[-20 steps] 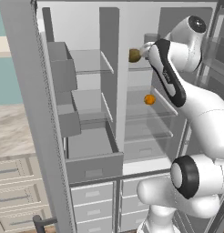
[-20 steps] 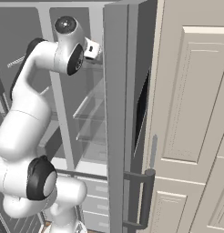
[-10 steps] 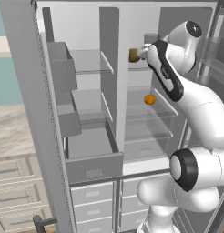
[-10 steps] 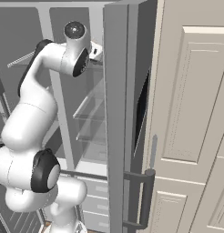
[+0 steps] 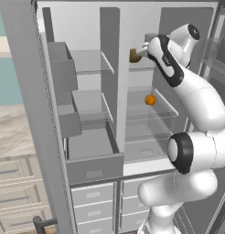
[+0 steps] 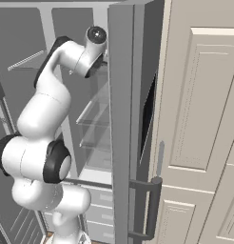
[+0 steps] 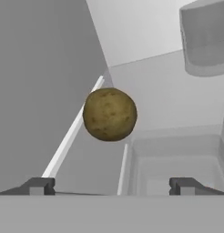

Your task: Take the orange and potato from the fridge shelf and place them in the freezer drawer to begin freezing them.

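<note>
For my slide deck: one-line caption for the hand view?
Open end effector approaching the potato on a fridge shelf.

The potato (image 7: 109, 114) sits on the upper fridge shelf (image 5: 144, 68) just ahead of the claw (image 7: 110, 186), in line with the gap between its parted fingers. A cup (image 7: 206, 42) stands beyond the potato and off to one side. The orange (image 5: 150, 99) rests on the shelf below the claw. The freezer drawer (image 5: 93, 161) juts out lower still, to the claw's left.
</note>
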Tool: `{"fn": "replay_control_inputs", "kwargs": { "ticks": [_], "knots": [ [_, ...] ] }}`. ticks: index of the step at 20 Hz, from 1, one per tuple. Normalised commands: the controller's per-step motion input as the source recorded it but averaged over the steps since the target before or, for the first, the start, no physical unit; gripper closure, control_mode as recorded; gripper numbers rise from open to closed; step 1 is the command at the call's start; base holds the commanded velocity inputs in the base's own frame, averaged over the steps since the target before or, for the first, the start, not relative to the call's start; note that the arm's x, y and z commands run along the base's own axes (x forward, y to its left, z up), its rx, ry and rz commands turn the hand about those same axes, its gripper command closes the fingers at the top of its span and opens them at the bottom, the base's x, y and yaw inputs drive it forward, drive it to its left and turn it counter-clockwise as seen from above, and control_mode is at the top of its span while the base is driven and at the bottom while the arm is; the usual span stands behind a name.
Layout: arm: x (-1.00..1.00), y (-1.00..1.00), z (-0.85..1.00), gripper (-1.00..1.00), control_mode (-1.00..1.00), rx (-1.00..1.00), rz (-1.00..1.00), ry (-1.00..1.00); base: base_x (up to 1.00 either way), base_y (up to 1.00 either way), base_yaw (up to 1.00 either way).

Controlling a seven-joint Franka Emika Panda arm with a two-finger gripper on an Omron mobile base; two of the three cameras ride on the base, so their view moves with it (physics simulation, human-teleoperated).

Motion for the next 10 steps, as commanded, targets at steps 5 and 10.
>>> {"fn": "replay_control_inputs", "kwargs": {
  "ticks": [5,10],
  "knots": [
    [0.3,0.06,-0.1,-1.0,-1.0,0.03,0.05,0.0,0.0,0.0,0.0],
    [0.38,0.2,-0.14,-1.0,-1.0,0.0,0.01,0.0,0.0,0.0,0.0]
  ]
}}
